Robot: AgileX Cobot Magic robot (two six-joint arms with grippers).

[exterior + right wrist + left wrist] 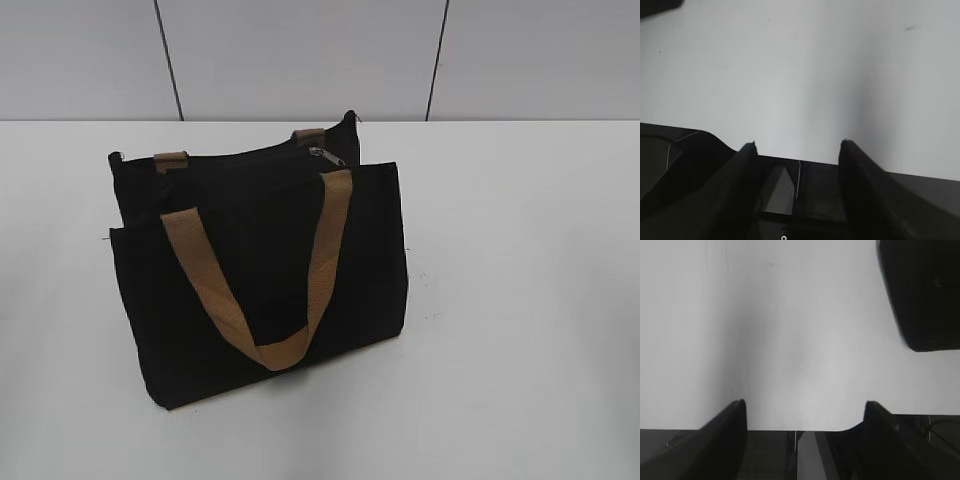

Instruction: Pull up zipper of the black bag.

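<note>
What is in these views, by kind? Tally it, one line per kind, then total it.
Black bag: 1
Tan handle loops, front one hanging down the bag: 1 fully seen
Silver zipper pull: 1
Claws, both open over the table: 2, left claw, right claw
Total: 5

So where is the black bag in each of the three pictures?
Exterior view: the black bag stands left of the middle on the white table.
Left wrist view: only a dark corner of it shows at the top right.
Right wrist view: a dark sliver at the top left edge is probably the bag.
Shared landmark: the white table, in every view.
</note>
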